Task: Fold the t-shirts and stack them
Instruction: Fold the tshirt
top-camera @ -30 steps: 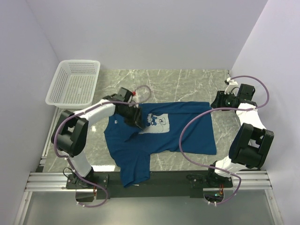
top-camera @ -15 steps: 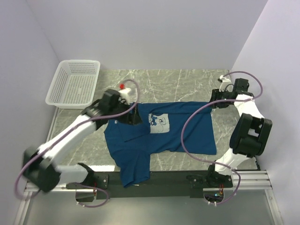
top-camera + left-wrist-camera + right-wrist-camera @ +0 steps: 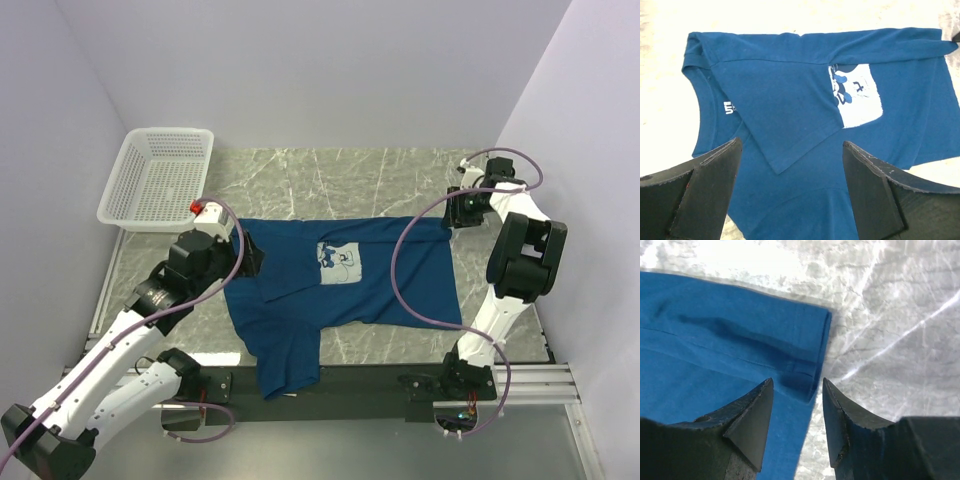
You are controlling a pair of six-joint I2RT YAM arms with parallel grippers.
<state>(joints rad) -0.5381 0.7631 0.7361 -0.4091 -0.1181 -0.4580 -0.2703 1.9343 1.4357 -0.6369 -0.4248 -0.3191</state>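
Pale lavender walls close in a grey marble-patterned table (image 3: 400,170), with a white mesh basket (image 3: 160,180) at the upper left of the overhead view. The navy t-shirt (image 3: 400,285) lies flat across the middle of the frame, collar to the left and hem to the right. Its far edge is turned in, and one sleeve is laid over the chest beside the pale cartoon print (image 3: 856,95). The other sleeve trails toward the bottom edge.

It looks like thin, limp cotton: light, easy to pinch, but likely to sag and wrinkle unless lifted by two corners at once. The doubled hem corner at the right and the shoulder seam near the white neck label (image 3: 730,107) seem the firmest places to take hold.

The left gripper (image 3: 790,145) hangs over the collar end with its jaws spread wide, holding nothing. Its arm stretches up from the lower left. The right gripper (image 3: 797,382) reaches to the upper right and points down. Its jaws are parted astride the folded hem corner, not clamped.
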